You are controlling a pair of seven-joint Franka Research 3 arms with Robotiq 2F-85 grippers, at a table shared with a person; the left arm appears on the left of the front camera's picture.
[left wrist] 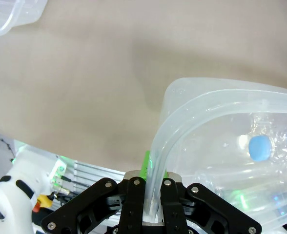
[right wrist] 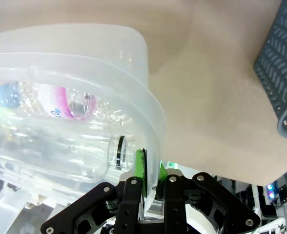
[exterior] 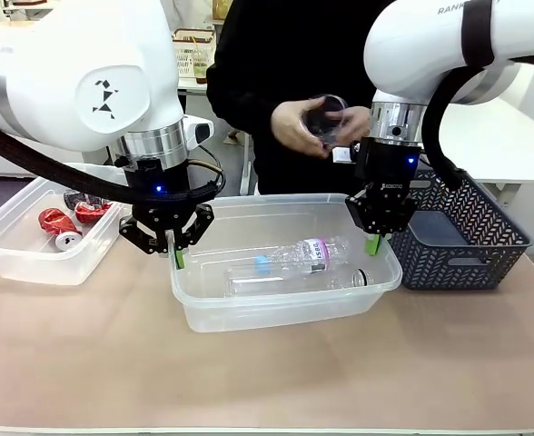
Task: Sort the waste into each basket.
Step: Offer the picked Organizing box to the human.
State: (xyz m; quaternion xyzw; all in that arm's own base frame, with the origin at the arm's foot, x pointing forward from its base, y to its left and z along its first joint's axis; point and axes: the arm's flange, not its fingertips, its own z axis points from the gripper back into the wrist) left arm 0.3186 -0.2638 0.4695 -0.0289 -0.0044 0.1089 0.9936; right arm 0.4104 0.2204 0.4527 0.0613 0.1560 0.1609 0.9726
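The middle clear basket (exterior: 276,313) holds two clear plastic bottles (exterior: 303,252), one with a pink label and a blue cap. My left gripper (exterior: 177,257) is shut on its left rim, and my right gripper (exterior: 372,243) is shut on its right rim. In the left wrist view the left gripper (left wrist: 152,195) pinches the rolled rim (left wrist: 207,97), with the blue cap (left wrist: 259,147) inside. In the right wrist view the right gripper (right wrist: 151,180) clamps the rim (right wrist: 109,73) beside a bottle (right wrist: 51,105). The second clear basket (exterior: 31,259), at the left, holds crushed red cans (exterior: 54,220).
A dark grey lattice basket (exterior: 467,236) stands right of the middle tub, close to my right arm, and shows in the right wrist view (right wrist: 280,63). Behind the tub a person's hands (exterior: 299,123) hold a small clear plastic cup (exterior: 326,118). Bare table lies in front.
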